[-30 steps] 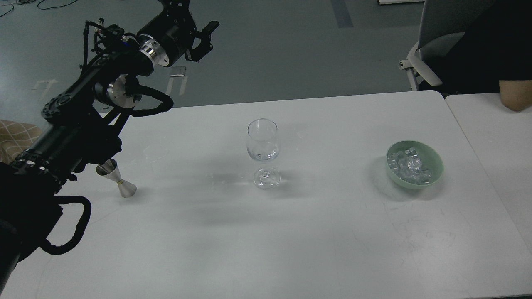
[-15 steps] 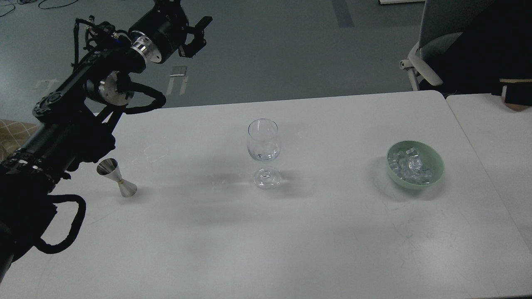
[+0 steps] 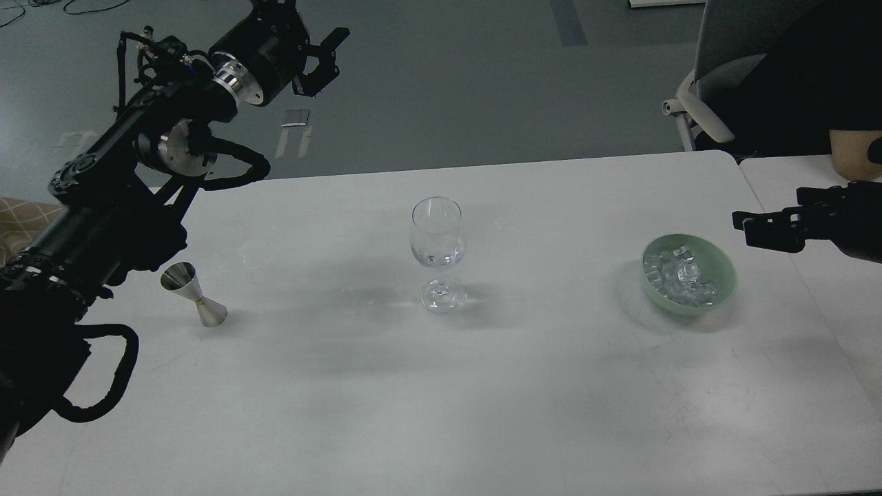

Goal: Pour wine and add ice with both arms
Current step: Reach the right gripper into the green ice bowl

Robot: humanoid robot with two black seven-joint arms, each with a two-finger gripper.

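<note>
A clear stemmed wine glass [image 3: 438, 234] stands upright mid-table with a trace of clear liquid in its bowl. A silver jigger [image 3: 194, 295] stands at the left. A pale green bowl [image 3: 725, 270] at the right holds several clear ice cubes [image 3: 679, 274]. My left gripper [image 3: 322, 60] is raised high beyond the table's far edge, open and empty, well away from the glass. My right gripper [image 3: 741, 229] comes in from the right edge, just above and right of the bowl; it is dark and its fingers are open.
A white table [image 3: 441, 386] bears everything. A second table [image 3: 792, 180] abuts on the right. A grey chair [image 3: 723, 62] stands behind the far right corner. A tan bare forearm [image 3: 851, 153] rests at the right edge.
My right arm has come into view from the right edge, reaching toward the bowl. My left arm has barely moved.
</note>
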